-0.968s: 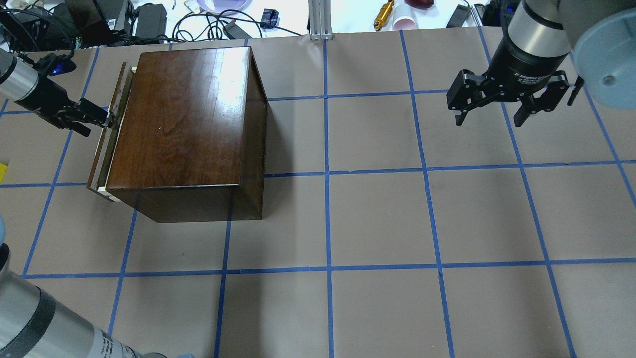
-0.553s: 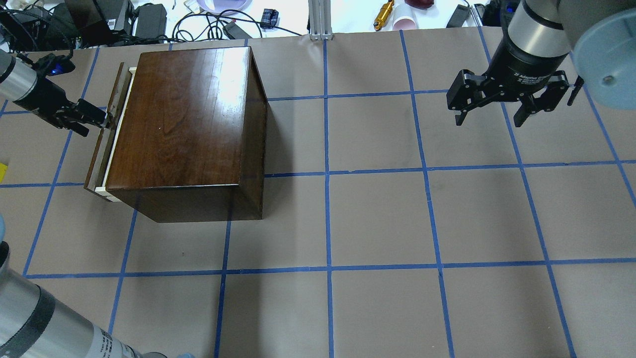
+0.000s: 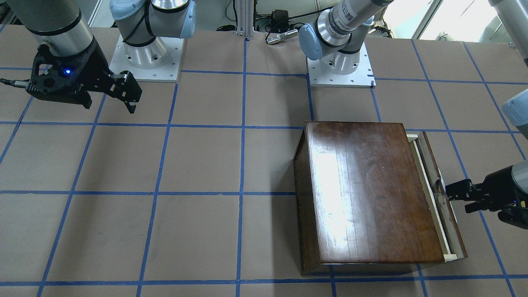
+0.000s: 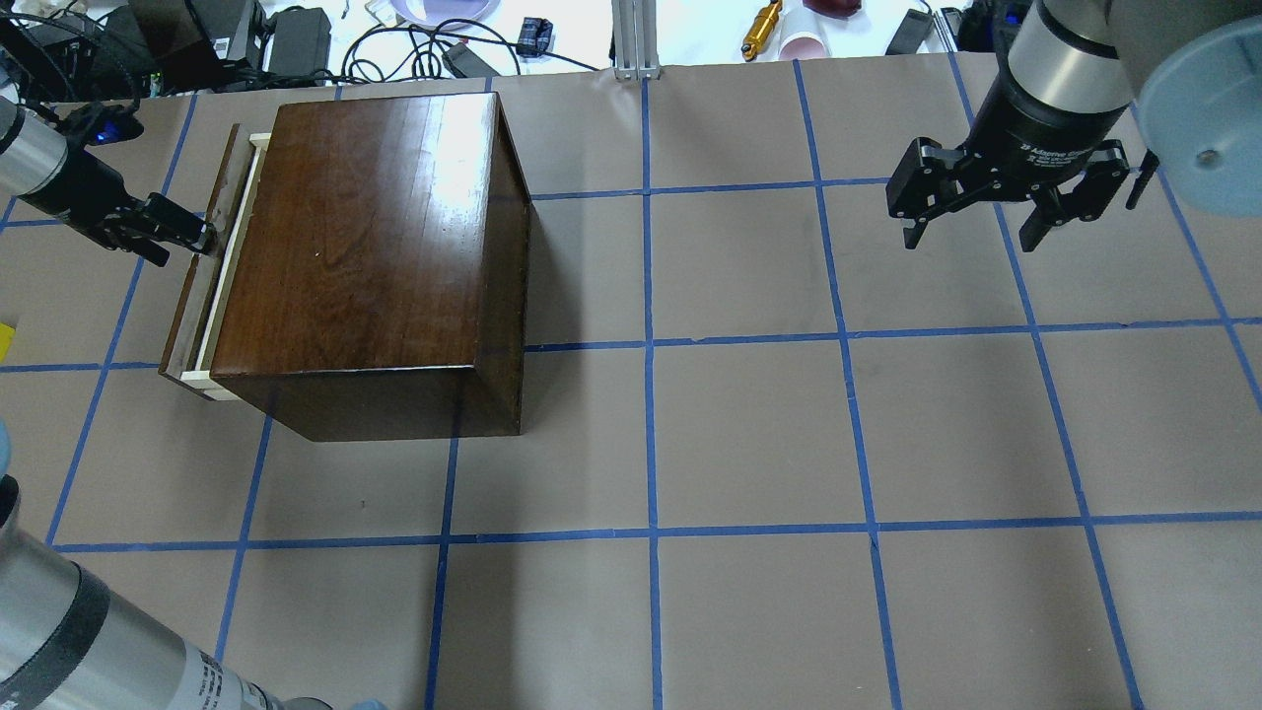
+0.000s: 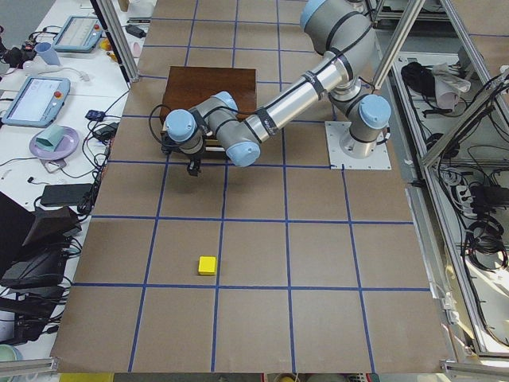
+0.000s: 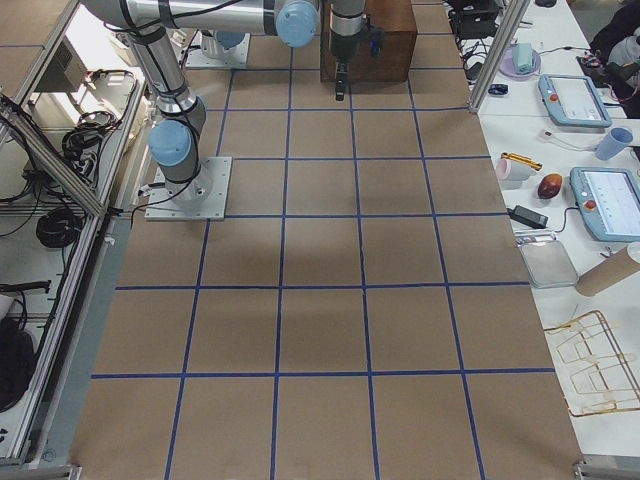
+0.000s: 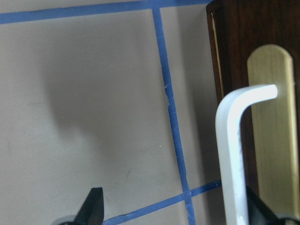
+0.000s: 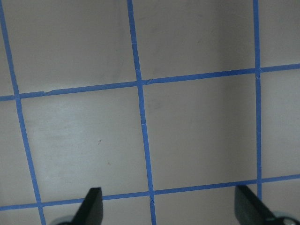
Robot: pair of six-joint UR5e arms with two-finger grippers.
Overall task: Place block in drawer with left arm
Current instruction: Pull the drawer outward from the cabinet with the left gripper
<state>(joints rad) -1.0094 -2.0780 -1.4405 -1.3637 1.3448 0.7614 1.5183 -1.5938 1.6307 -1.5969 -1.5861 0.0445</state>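
The drawer (image 4: 200, 286) sticks out a little from the left side of the dark box casing (image 4: 375, 247), showing a strip of pale wood behind its dark front panel (image 3: 442, 198). My left gripper (image 4: 200, 237) is at that front panel, at the handle. In the left wrist view its fingertips (image 7: 95, 208) stand wide apart, open, with the silver handle bar (image 7: 232, 154) just inside the right finger. The yellow block (image 5: 207, 265) lies on the table, well clear of the box, and shows at the overhead view's left edge (image 4: 5, 340). My right gripper (image 4: 971, 237) hangs open and empty at the far right.
The box casing stands on the table's left half. Cables, adapters and small items crowd the far edge behind it (image 4: 296, 39). An aluminium post (image 4: 636, 39) stands at the middle of the back edge. Both arm bases (image 3: 338, 62) are bolted at the near side.
My left gripper has moved left, away from the box, and the drawer has slid out a little further with it. The right arm has not moved.
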